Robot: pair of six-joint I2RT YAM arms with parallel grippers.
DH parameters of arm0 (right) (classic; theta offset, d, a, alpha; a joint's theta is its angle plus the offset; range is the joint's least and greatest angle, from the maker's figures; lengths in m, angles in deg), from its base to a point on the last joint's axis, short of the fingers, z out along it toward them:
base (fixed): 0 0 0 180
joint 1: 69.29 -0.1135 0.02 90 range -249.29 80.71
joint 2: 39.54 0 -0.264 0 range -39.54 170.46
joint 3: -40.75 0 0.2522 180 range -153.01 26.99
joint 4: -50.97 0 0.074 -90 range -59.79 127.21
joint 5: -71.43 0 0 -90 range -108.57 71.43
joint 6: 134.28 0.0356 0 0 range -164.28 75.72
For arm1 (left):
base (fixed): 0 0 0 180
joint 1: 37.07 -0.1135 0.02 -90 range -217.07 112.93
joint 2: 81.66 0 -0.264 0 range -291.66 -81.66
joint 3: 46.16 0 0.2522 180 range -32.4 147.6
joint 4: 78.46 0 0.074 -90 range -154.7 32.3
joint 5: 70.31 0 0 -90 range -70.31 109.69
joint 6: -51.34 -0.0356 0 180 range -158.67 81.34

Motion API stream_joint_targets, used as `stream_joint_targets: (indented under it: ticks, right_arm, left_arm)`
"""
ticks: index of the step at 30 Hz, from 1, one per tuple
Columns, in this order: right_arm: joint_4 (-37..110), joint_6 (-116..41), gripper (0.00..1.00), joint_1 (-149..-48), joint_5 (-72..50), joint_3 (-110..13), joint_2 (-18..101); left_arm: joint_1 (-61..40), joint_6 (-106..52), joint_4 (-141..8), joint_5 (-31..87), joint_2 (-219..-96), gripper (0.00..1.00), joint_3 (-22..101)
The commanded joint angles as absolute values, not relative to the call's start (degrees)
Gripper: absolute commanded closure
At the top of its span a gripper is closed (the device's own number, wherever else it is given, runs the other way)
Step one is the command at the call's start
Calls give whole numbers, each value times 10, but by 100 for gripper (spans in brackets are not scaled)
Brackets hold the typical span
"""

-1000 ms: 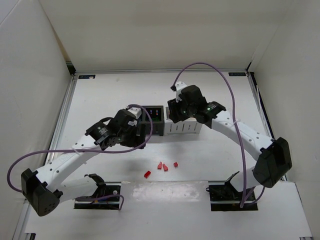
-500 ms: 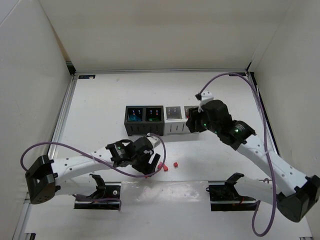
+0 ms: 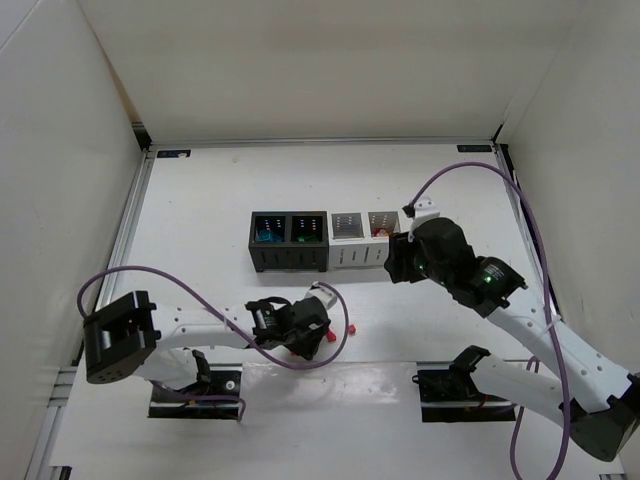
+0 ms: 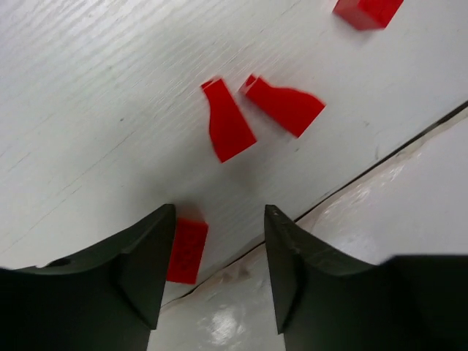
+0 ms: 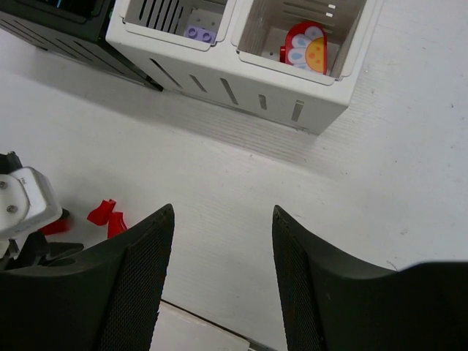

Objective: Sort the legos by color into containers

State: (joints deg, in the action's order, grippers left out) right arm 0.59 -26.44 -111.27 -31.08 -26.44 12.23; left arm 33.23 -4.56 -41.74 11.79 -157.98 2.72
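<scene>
Legos (image 4: 230,131), red, lie loose; left gripper (image 4: 219,219) hangs low, jaws spread, probably to pinch one; right gripper (image 5: 223,219) is spread too, empty.

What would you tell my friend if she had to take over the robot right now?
Left gripper: open and empty, low over the loose red bricks; one of them sits right beside a finger.
Right gripper: open and empty, in front of the white bins.
Done: a lilac brick lies in the left white bin and a red piece in the right one. The black bins show blue and green inside, too small to count.
Left to do: four red bricks are out in front of the bins; they belong with the red piece.
</scene>
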Motion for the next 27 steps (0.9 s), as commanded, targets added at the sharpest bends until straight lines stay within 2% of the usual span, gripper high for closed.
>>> stream_joint_targets:
  ticks: [1, 2, 7, 10, 19, 23, 24, 25, 27]
  right_arm:
    - [-3, -256, 40, -1106, -327, -267, 110]
    - [-4, -252, 40, -1105, -329, -267, 107]
    - [0, -255, 40, -1102, -324, -261, 98]
    - [-3, -256, 40, -1095, -322, -264, 96]
    - [-1, -260, 40, -1097, -317, -264, 92]
    - [2, -256, 40, -1098, -317, -261, 93]
    - [1, -254, 40, -1096, -318, -260, 93]
    - [2, -251, 40, -1098, -317, -260, 92]
    - [5, -251, 40, -1098, -318, -258, 91]
  left_arm:
    - [352, -33, -404, 99, -1615, 45, 45]
    - [355, -33, -392, 93, -1616, 48, 48]
    - [361, -18, -365, 88, -1591, 48, 38]
    - [362, -7, -339, 69, -1577, 42, 28]
    - [370, 4, -333, 76, -1571, 45, 9]
    - [375, 9, -338, 80, -1565, 62, 7]
    - [382, 9, -331, 84, -1564, 70, 11]
    - [383, 6, -328, 87, -1564, 74, 13]
    - [389, 7, -320, 83, -1565, 78, 21]
